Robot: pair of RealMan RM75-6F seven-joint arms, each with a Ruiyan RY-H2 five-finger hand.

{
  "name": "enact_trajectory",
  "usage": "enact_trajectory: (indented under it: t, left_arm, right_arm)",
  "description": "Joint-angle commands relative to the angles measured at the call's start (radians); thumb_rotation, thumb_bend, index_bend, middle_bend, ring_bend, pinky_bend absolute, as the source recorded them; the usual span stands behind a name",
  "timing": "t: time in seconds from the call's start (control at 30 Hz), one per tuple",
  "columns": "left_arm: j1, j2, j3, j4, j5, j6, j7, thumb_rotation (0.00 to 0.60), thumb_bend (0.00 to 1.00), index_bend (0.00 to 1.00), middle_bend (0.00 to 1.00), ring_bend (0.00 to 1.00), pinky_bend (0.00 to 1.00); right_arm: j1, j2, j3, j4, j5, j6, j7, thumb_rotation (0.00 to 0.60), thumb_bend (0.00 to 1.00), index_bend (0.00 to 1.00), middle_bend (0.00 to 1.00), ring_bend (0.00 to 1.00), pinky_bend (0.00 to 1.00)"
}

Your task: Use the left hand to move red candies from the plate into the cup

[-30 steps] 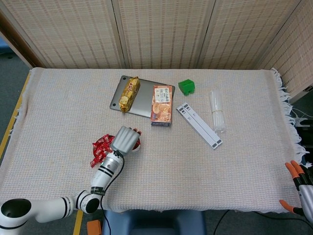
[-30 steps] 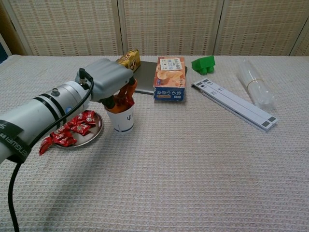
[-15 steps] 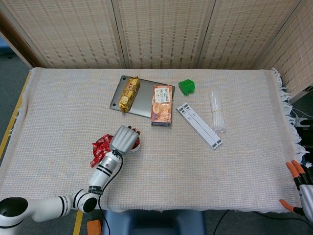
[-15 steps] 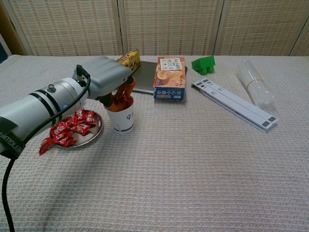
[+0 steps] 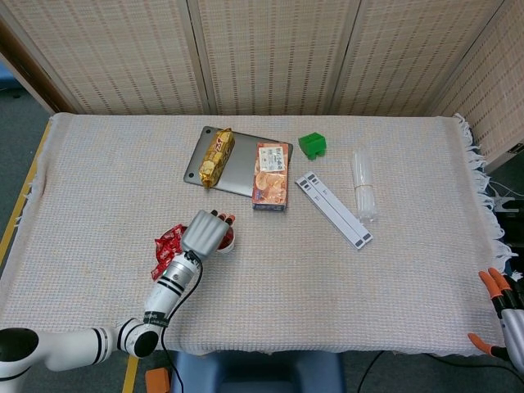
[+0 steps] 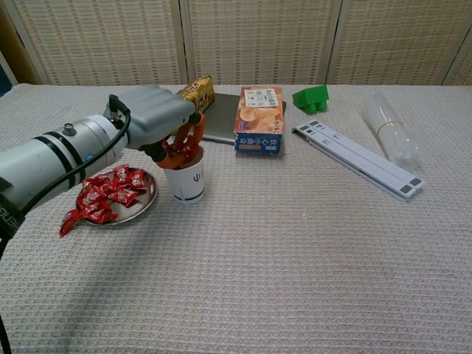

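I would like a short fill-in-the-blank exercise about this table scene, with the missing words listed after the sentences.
1. The left hand hovers over the white ____.
2. The candies on the plate are ____ in colour.
3. The small block behind the white folded stand is ____.
4. The snack box stands on the table's ____ side of the cup.

Missing words: cup; red; green; far

Red candies (image 6: 107,193), white cup (image 6: 187,183), grey left hand (image 6: 156,118)

left hand (image 6: 158,118) hovering (fingers (image 6: 184,144) curled)
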Motion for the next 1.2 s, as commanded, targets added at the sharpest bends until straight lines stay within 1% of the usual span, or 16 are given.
enact_trajectory:
  t: [0.03, 0.17, 0.37, 0.67, 0.77, 0.83, 0.93, 1.0, 1.07, 1.2]
  left_arm:
    - [-0.002, 0.004, 0.003, -0.008, -0.003, 0.003, 0.003, 0.6, 0.39, 0.25, 0.43, 0.46, 1.0]
    - [-0.005, 0.009, 0.004, -0.021, -0.008, 0.01, 0.009, 0.6, 0.39, 0.22, 0.4, 0.44, 1.0]
    - [-0.008, 0.014, 0.009, -0.032, -0.025, 0.009, 0.015, 0.6, 0.39, 0.21, 0.38, 0.43, 1.0]
    - [-0.007, 0.027, 0.014, -0.073, -0.016, 0.025, -0.011, 0.6, 0.38, 0.18, 0.36, 0.41, 1.0]
    - [0.007, 0.047, 0.012, -0.107, 0.003, 0.048, -0.047, 0.6, 0.37, 0.16, 0.33, 0.4, 1.0]
    - [0.03, 0.082, 0.022, -0.155, 0.031, 0.077, -0.074, 0.6, 0.37, 0.15, 0.3, 0.38, 1.0]
    - [0.083, 0.152, 0.055, -0.239, 0.062, 0.116, -0.127, 0.6, 0.36, 0.12, 0.25, 0.32, 1.0]
    - [0.124, 0.198, 0.088, -0.279, 0.074, 0.13, -0.172, 0.6, 0.36, 0.1, 0.21, 0.29, 1.0]
    - [0.16, 0.228, 0.122, -0.289, 0.093, 0.147, -0.204, 0.6, 0.35, 0.09, 0.18, 0.26, 1.0]
    - [0.255, 0.263, 0.203, -0.268, 0.147, 0.202, -0.309, 0.6, 0.35, 0.09, 0.17, 0.26, 1.0]
  right_arm:
    - [0.0, 0.0, 0.0, 0.001, 0.0, -0.001, 0.001, 0.6, 0.04, 0.0, 0.0, 0.0, 0.0]
    - [0.001, 0.002, 0.001, 0.001, 0.002, -0.003, 0.004, 0.6, 0.04, 0.0, 0.0, 0.0, 0.0]
    - [-0.002, 0.002, 0.0, 0.004, -0.001, 0.003, 0.008, 0.6, 0.04, 0.0, 0.0, 0.0, 0.0]
    - [-0.001, 0.002, 0.0, 0.001, -0.003, 0.001, 0.008, 0.6, 0.04, 0.0, 0.0, 0.0, 0.0]
    - [-0.002, 0.002, -0.001, 0.003, -0.006, 0.004, 0.009, 0.6, 0.04, 0.0, 0.0, 0.0, 0.0]
    - [-0.003, 0.001, -0.003, 0.006, -0.007, 0.003, 0.009, 0.6, 0.04, 0.0, 0.0, 0.0, 0.0]
    - [-0.004, 0.001, -0.005, 0.008, -0.01, 0.004, 0.01, 0.6, 0.04, 0.0, 0.0, 0.0, 0.0]
    - [-0.006, 0.002, -0.007, 0.007, -0.017, 0.008, 0.01, 0.6, 0.04, 0.0, 0.0, 0.0, 0.0]
    - [-0.008, 0.002, -0.01, 0.006, -0.024, 0.013, 0.01, 0.6, 0.04, 0.0, 0.0, 0.0, 0.0]
    - [-0.011, 0.003, -0.016, 0.008, -0.042, 0.02, 0.014, 0.6, 0.04, 0.0, 0.0, 0.0, 0.0]
